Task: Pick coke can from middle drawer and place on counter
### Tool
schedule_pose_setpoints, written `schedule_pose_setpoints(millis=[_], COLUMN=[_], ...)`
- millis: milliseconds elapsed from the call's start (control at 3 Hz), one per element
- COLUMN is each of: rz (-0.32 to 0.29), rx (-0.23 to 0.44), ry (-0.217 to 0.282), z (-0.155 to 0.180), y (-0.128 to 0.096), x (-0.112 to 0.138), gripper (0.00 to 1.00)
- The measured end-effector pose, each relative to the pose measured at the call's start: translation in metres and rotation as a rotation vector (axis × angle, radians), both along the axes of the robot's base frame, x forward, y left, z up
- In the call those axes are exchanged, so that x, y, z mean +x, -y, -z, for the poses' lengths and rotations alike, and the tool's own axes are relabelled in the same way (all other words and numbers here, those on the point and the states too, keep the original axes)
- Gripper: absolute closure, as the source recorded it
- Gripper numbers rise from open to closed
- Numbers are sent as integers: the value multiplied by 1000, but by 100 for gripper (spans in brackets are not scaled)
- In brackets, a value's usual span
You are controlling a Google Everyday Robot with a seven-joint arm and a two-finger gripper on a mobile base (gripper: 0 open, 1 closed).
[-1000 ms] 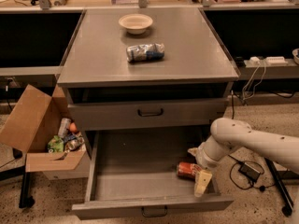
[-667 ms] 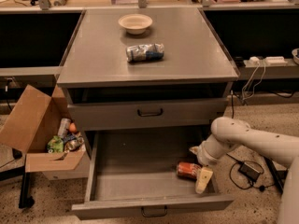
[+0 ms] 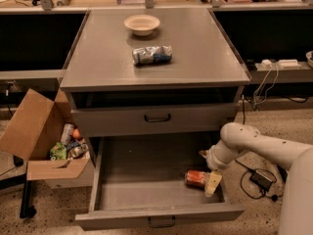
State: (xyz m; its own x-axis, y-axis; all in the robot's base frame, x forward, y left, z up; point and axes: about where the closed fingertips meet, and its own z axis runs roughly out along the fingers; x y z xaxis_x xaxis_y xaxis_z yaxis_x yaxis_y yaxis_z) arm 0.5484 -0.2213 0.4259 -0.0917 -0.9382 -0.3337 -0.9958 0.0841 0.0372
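- gripper [image 3: 212,181] is low inside the open middle drawer [image 3: 146,199], at its right end. it is wide open.
- coke can [image 3: 197,178] lies on its side on the drawer floor, right against the gripper's left side. it's not gripped.
- counter [image 3: 102,58] is up and to the left of the gripper, well apart.
- on it: a silver-and-blue can [image 3: 152,55] on its side, with a bowl [image 3: 142,24] beyond it.
- cardboard box [image 3: 36,136] of odds and ends sits on the floor far left of the gripper.
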Motion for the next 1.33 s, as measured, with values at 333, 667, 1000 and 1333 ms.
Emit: schedule_pose_setpoints(millis=[333, 667, 1000, 1333], rz=[-5, -20, -27, -35], rx=[-39, -102, -161, -206], ry=[15, 18, 4, -7], z=[13, 29, 47, 60], y=[1, 0, 1, 4], x=[11, 13, 8, 3], gripper=[0, 0, 0, 16])
